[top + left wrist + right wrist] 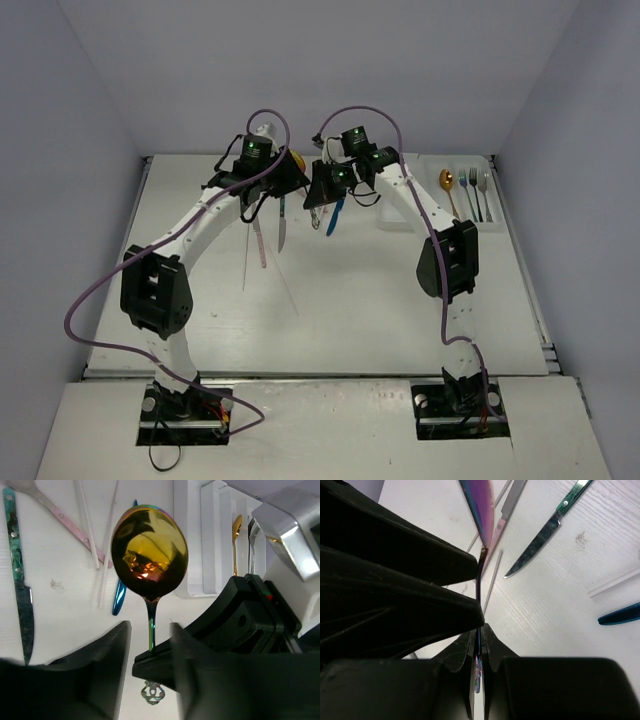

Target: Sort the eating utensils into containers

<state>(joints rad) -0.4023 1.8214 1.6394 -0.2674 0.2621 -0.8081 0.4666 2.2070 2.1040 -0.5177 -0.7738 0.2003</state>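
The right pincer (479, 635) is clamped tight on the thin handle of the iridescent gold metal spoon (149, 550), holding it above the white table (60, 615). The left pincer (148, 630) stands slightly parted around that handle, its fingers clear of it. The white compartmented plastic tray (195, 540) sits at the table's far right.

pink utensil (70, 522) cut off at top edge, blue utensil (119, 597) half hidden behind gold spoon (149, 550)
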